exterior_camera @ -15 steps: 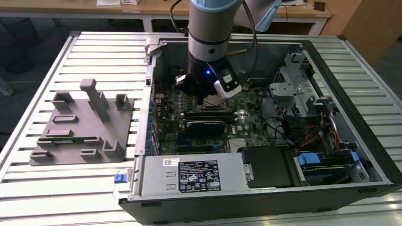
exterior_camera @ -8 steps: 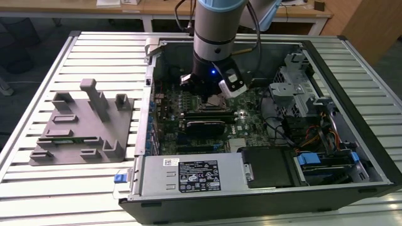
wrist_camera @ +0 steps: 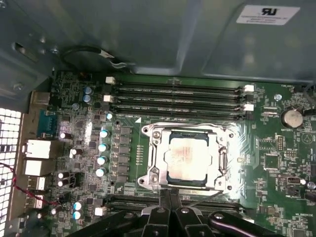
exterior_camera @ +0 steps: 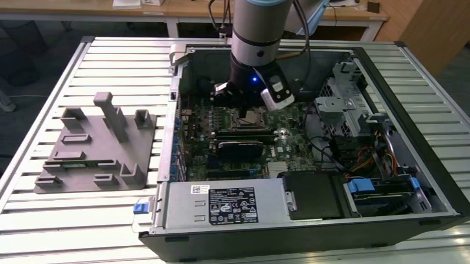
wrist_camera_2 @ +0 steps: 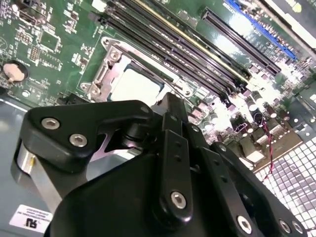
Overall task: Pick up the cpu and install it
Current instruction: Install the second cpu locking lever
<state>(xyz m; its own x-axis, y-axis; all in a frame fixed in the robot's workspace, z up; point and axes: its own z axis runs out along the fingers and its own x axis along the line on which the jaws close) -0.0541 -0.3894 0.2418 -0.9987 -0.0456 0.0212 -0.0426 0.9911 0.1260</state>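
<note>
Hovering above the motherboard (exterior_camera: 242,137) inside the open computer case (exterior_camera: 411,165), the gripper (wrist_camera: 168,195) has its fingers pressed together, holding nothing. The cpu (wrist_camera: 187,159) already lies within the socket frame (wrist_camera: 154,163); a slight descent could scrape it or bend pins.

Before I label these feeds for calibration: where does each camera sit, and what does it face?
Exterior view: off the arm, above the open computer case; shows the arm and grey tray.
First wrist view: on the wrist, facing the cpu in its socket; end effector at the edge.
Second wrist view: on the wrist, behind the linkage.
Both wrist views share the cpu.
</note>
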